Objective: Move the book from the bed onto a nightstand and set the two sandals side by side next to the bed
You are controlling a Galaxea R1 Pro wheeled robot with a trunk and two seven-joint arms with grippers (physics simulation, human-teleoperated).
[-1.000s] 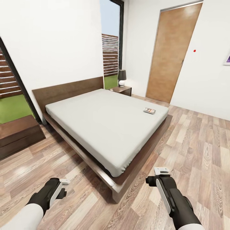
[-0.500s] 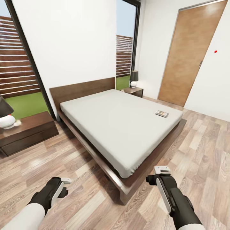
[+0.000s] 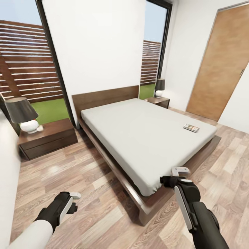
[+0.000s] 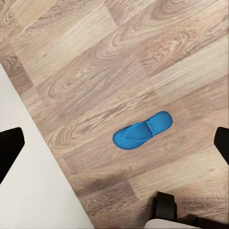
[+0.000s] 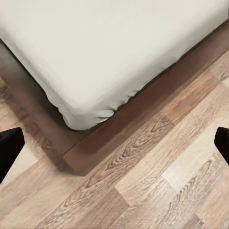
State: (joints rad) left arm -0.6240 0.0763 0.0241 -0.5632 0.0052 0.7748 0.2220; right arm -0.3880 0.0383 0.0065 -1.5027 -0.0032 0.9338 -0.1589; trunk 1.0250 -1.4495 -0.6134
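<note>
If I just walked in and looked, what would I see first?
Most likely the big bed with its plain grey mattress in the middle of the room, and the small book lying near its foot end. Then a bright blue sandal alone on the wood floor, seen by the left wrist camera. A lamp stands on the nightstand beside the bed.

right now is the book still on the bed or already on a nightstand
On the bed. The book lies flat on the mattress near the far foot corner of the bed; both nightstands hold just lamps.
</note>
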